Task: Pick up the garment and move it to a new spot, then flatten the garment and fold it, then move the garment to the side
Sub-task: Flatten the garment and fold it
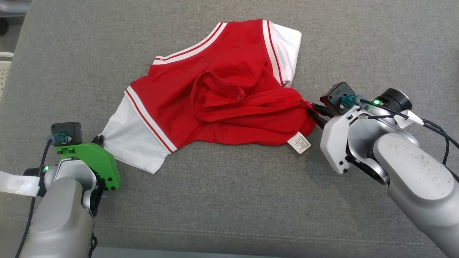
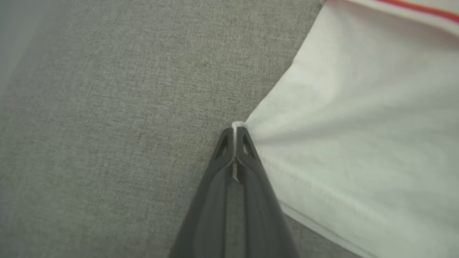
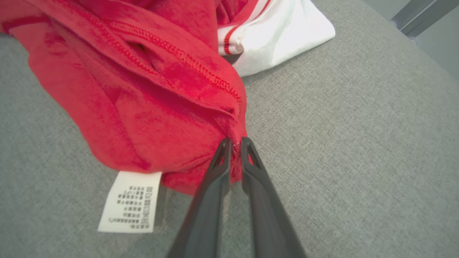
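The garment [image 1: 229, 107] is a red T-shirt with white sleeves and striped trim, lying crumpled on the grey cloth surface [image 1: 229, 186]. My left gripper [image 1: 99, 138] is at the lower left, shut on the corner of the near white sleeve [image 1: 132, 139]. In the left wrist view the left gripper [image 2: 235, 130] pinches a sliver of the white garment [image 2: 358, 125]. My right gripper [image 1: 312, 109] is at the shirt's right end. Close up, the right gripper [image 3: 235, 143] has red garment [image 3: 143, 107] hem caught between its nearly closed fingers.
A white care label [image 1: 299, 142] sticks out of the red hem beside the right gripper, and the care label [image 3: 129, 202] lies flat on the surface. The surface's left edge runs past a white perforated object [image 1: 4, 71]. A metal bar [image 3: 416, 18] stands beyond the far edge.
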